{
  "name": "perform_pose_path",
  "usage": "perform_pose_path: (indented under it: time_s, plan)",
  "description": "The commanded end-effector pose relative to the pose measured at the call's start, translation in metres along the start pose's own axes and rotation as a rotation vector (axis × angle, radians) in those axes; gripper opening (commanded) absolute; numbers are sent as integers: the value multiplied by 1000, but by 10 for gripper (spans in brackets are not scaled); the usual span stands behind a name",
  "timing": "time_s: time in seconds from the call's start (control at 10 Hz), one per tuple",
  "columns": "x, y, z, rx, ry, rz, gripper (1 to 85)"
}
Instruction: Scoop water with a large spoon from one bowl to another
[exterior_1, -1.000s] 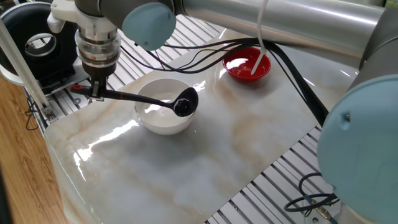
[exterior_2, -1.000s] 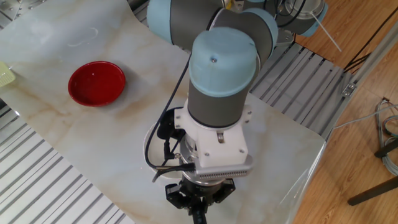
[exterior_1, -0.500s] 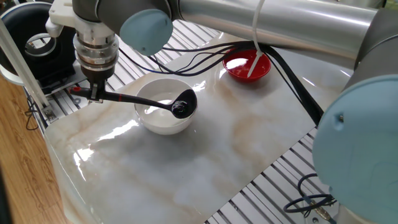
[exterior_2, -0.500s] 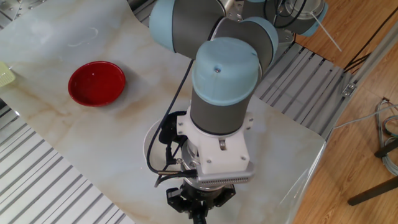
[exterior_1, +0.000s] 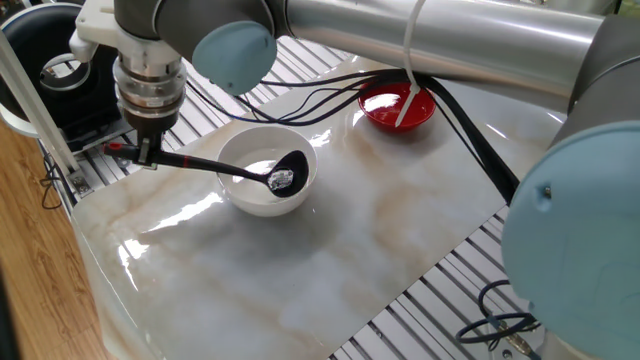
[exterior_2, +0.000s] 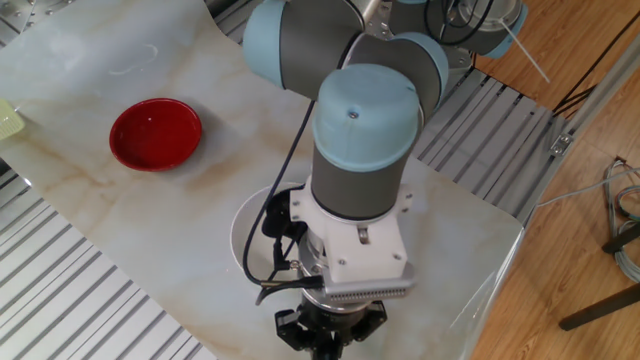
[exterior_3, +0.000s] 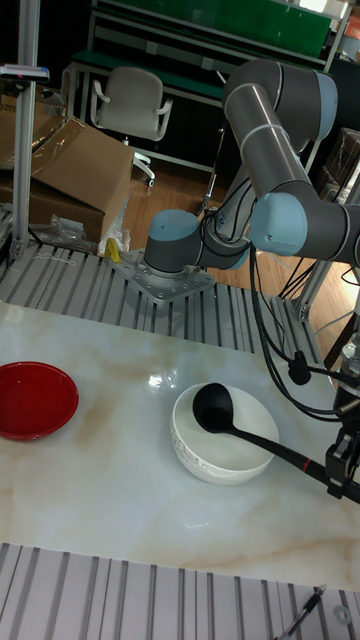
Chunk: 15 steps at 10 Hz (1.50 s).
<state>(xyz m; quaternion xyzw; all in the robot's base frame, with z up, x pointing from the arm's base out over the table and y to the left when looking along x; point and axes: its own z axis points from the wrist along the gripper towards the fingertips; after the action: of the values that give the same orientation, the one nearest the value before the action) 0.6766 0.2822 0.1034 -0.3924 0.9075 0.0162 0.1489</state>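
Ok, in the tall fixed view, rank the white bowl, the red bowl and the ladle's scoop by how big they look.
1. White bowl: widest, slightly.
2. Red bowl: nearly as wide, but its left side is cut off by the picture edge, so the top two are unsure.
3. Ladle's scoop: clearly smallest, held above the white bowl.

In the other fixed view the arm hides most of the white bowl and all of the ladle, and the frame's lower edge cuts off the end effector.
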Motion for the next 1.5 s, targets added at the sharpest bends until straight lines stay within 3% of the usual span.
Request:
perform_pose_path:
  time_s: [0.0, 0.5, 0.8, 1.0, 1.4]
  plan:
    - [-7, 3, 1, -8, -22, 10, 13]
    - [0, -4, -7, -1, -10, -18, 13]
    - [1, -9, -15, -6, -29, -29, 13]
    - [-2, -11, -13, -2, -46, -26, 13]
    - [1, -12, -12, -1, -35, -25, 13]
